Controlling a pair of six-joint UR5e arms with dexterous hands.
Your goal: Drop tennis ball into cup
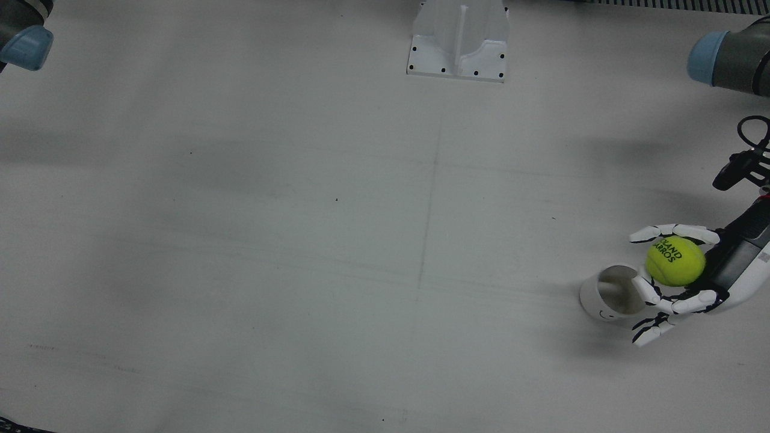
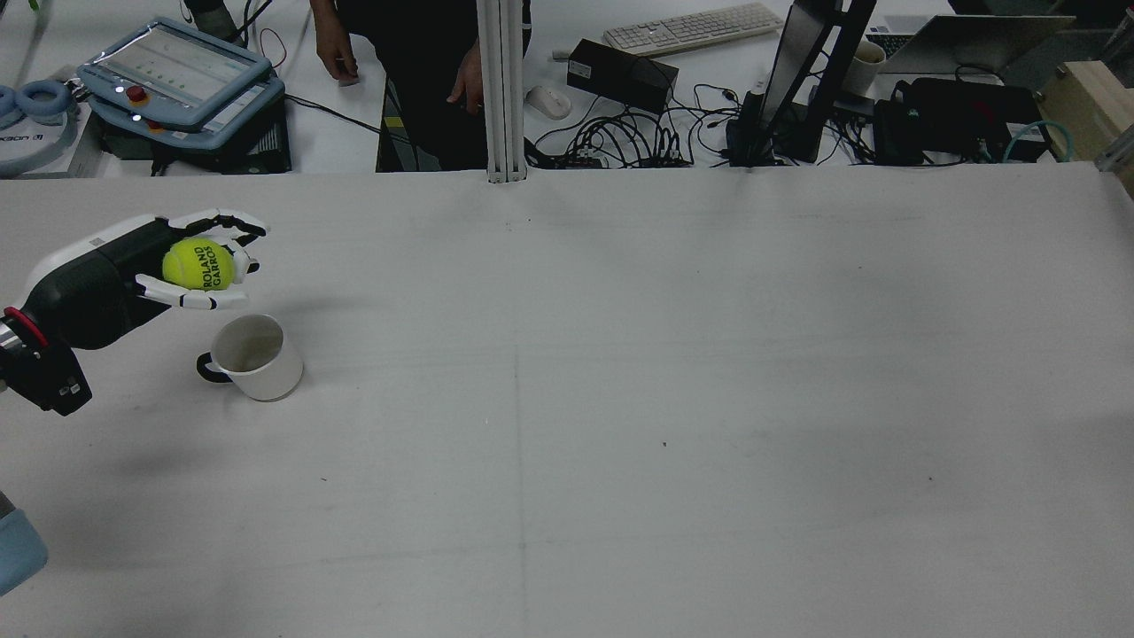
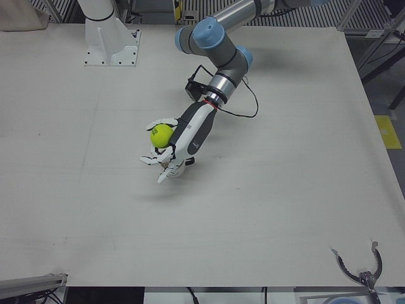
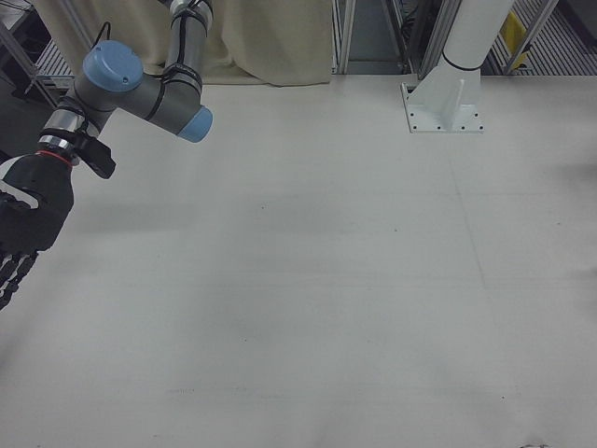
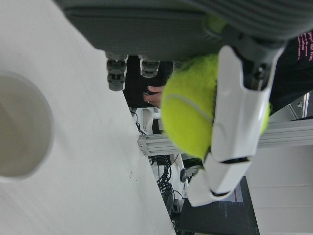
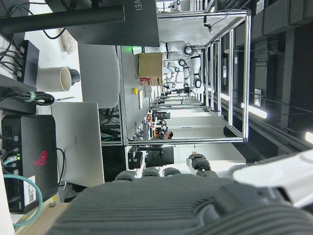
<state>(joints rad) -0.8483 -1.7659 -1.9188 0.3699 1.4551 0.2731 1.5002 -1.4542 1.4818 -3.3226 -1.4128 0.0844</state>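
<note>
One hand works: in the rear view, at far left, the left hand point(image 2: 190, 261) has its fingers curled around the tennis ball point(image 2: 197, 264), held above the table point(image 2: 620, 399). To its right and nearer the camera stands the cup point(image 2: 255, 356), upright and apparently empty. Risk: released here, the ball looks offset from the mouth and may strike the rim and roll off. Right hand point(image 4: 23, 229) idles with fingers hanging loose, holding nothing visible.

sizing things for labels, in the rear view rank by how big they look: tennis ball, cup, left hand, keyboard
1. keyboard, though it lies farther from the camera
2. left hand, about as big as the cup, so unsure
3. cup
4. tennis ball
</note>
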